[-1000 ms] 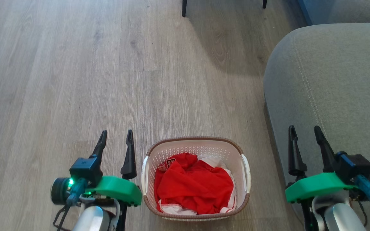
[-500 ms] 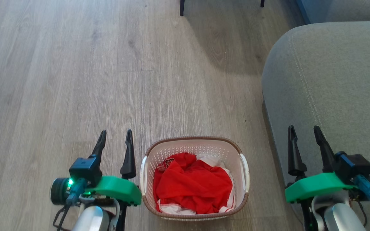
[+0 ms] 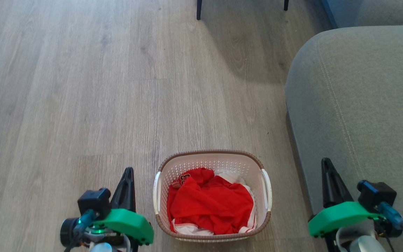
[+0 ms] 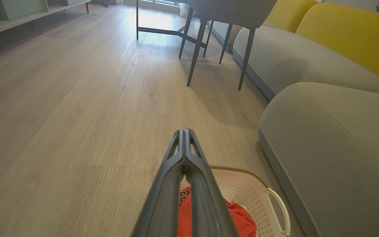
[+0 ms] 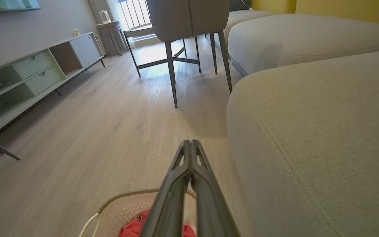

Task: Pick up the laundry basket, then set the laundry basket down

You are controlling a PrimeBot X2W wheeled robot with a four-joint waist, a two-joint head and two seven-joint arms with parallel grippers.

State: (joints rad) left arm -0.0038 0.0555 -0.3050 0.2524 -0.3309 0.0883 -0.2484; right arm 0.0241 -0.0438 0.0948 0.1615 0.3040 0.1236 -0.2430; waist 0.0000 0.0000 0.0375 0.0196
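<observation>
Perforated white plastic laundry basket [image 3: 212, 153], brown woven-look rim, sits between left gripper [image 3: 128, 172] and right gripper [image 3: 326, 163], both pinched empty.

Left gripper [image 3: 128, 172] and right gripper [image 3: 326, 162] sit low, each with its 2 fingers pressed together, pointing forward, perhaps leaning slightly inward.

I see pale wood-look floor [image 3: 100, 87] w/ sunlit patch, grey sofa [image 3: 362, 98] on my right, yellow back cushions [image 4: 350, 36], dark-legged chair [image 5: 189, 19] ahead, low cabinet [image 5: 38, 72] along wall [image 5: 28, 29], barred window [image 5: 137, 13] at far end
</observation>
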